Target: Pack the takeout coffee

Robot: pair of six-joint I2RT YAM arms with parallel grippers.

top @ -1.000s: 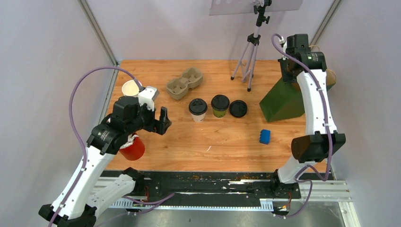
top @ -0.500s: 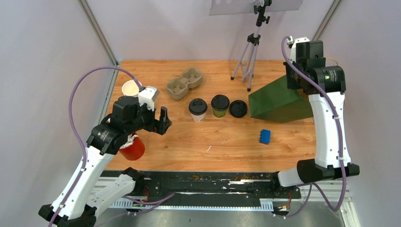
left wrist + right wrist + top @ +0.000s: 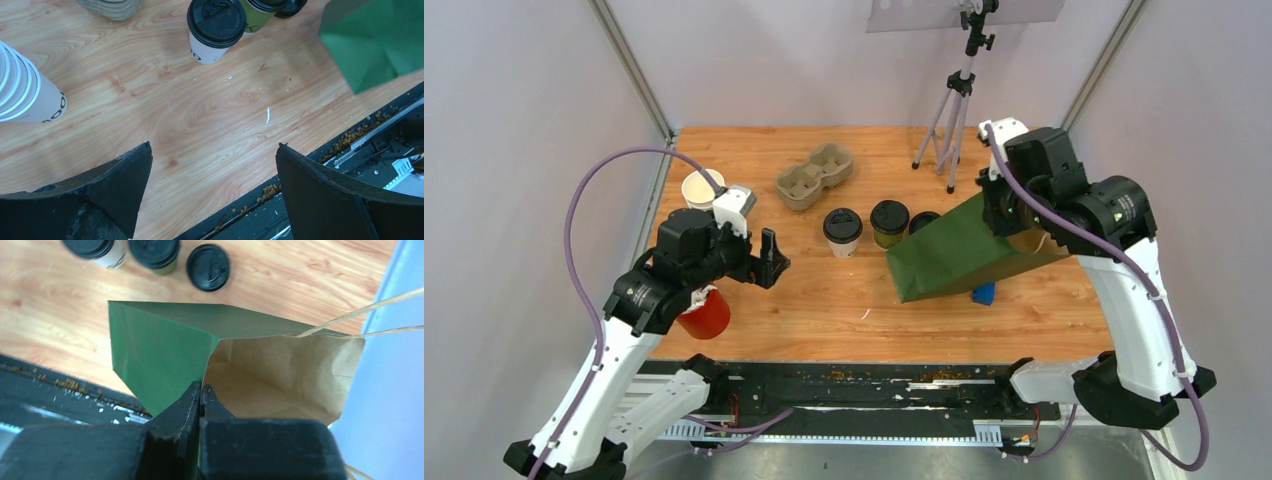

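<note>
Robot lab test cell, not a café. What shows it: two white arms, left arm (image 3: pixel 614 370) and right arm (image 3: pixel 1129 300), bolted to a black rail (image 3: pixel 854 385) at the near edge of a wood-grain surface (image 3: pixel 824 310), with a purple cable (image 3: pixel 579 250) looped off each. Plain pale panels (image 3: pixel 514 150) box in three sides, with aluminium posts (image 3: pixel 629 70) at the back corners. A tripod (image 3: pixel 954 110) stands at the far edge, carrying a flat grey plate (image 3: pixel 964 12). The only coffee-shop items are props – white-sided lidded cup (image 3: pixel 843 230), olive lidded cup (image 3: pixel 889 222), pulp cup carrier (image 3: pixel 814 176), green paper bag (image 3: pixel 954 255), red cup (image 3: pixel 707 315), stack of white paper cups, loose black lid. Brown granules (image 3: pixel 260 192) sit in the rail channel – wrist view.
</note>
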